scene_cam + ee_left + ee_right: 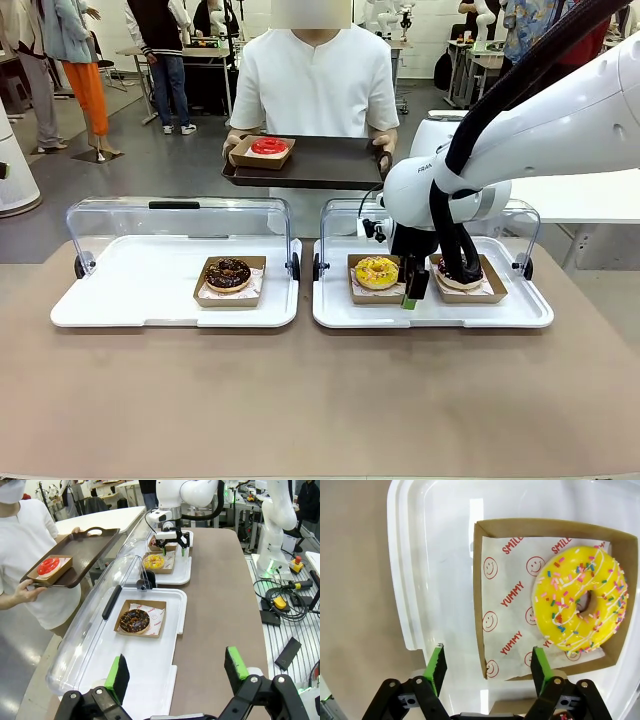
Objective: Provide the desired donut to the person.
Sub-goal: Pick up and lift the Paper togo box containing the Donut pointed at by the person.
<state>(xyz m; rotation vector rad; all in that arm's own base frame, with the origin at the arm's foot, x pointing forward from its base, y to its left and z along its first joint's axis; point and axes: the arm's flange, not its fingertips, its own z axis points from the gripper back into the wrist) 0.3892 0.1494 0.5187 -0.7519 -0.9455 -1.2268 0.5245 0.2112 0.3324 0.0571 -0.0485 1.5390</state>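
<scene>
Straddling box [479,590] wall beside yellow donut [580,600] with right gripper [487,661], fingers [436,664] spread, nothing clamped. Facing tray [150,665], chocolate donut [134,620], with left gripper [177,672], fingers released.

Centre right in the front view, the right arm [520,140] covers part of the right-hand box [492,290], leaving its donut still partly visible; the arm itself runs off the frame's upper right. In the right wrist view, the white tray [420,555] is cut by the top and right edges. The person [30,540] is cropped at upper left in the left wrist view.
</scene>
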